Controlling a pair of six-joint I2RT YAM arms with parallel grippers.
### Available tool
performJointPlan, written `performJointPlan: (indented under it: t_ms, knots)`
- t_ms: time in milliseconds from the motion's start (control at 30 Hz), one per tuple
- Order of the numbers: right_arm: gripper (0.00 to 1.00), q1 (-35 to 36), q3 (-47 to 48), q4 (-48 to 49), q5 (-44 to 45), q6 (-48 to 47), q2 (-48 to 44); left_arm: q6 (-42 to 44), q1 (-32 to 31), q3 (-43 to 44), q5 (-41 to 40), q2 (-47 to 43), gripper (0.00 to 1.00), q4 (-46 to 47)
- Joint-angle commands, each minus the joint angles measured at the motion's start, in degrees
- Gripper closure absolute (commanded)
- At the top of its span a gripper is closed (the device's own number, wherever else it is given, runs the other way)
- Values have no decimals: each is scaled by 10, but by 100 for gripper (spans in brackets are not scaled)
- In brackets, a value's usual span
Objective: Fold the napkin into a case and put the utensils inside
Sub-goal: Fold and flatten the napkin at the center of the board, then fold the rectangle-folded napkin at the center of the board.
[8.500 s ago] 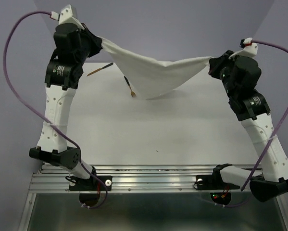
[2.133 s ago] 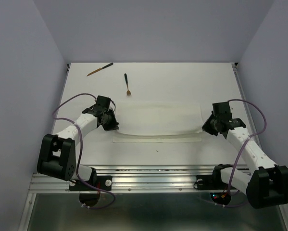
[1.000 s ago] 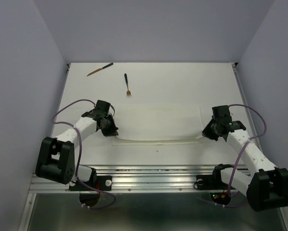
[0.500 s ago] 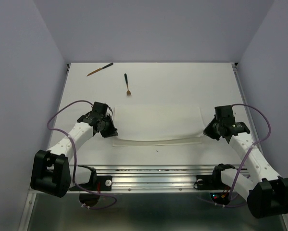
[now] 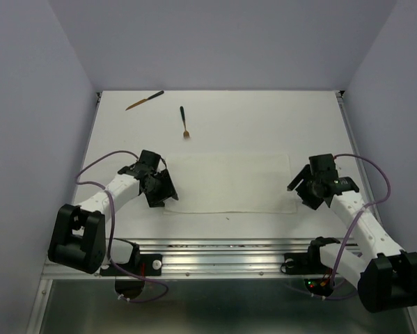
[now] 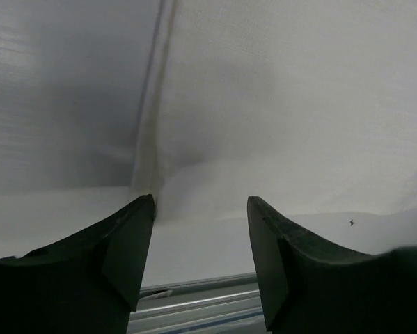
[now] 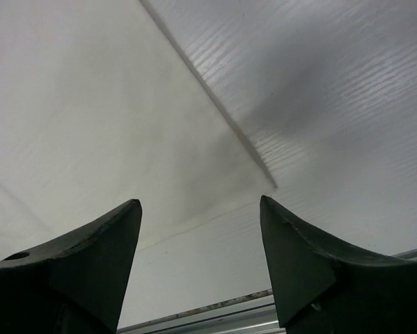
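Opened since a moment ago: left gripper [image 5: 166, 194] and right gripper [image 5: 299, 195], both earlier pinched shut at the napkin's ends, are now standing with jaws spread and holding nothing. Napkin [image 5: 229, 184] is lying flat as a wide white folded rectangle near the near edge of the counter [image 5: 264, 125], its top layer now covering the strip that was showing. Left gripper is sitting at its near left corner, right gripper at its near right corner. Fork [image 5: 184, 122] is lying left of centre toward the far edge. Second utensil [image 5: 144, 101] is resting by the far left corner.
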Motion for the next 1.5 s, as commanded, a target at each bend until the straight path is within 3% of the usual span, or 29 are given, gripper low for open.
performJointPlan:
  t_ms: [0,33,200,300,333,467,733,1000,1200,1467]
  knots:
    - [24,-3,41,23,44,-21,8,21,-3,37,-12,-12,20,-27]
    - [24,-3,51,27,50,-35,11,25,-3,67,-22,-13,15,-33]
    - [30,-3,95,101,14,-61,62,39,-3,159,-62,30,16,-23]
    - [54,-3,98,168,-50,-71,101,35,-3,185,-49,62,25,24]
    - [67,4,105,190,-56,-75,134,31,-3,202,-41,87,33,37]
    - [85,4,126,238,-56,-89,200,24,-6,248,-13,159,50,85]
    - [90,4,227,274,-67,-114,389,20,-14,318,-29,281,53,124]
    - [91,4,308,283,-33,-132,515,24,-13,319,-70,338,53,138]
    - [92,4,313,276,1,-147,529,34,-13,310,-76,353,53,134]
    - [92,-1,283,281,21,-158,447,54,-2,362,-93,306,51,101]
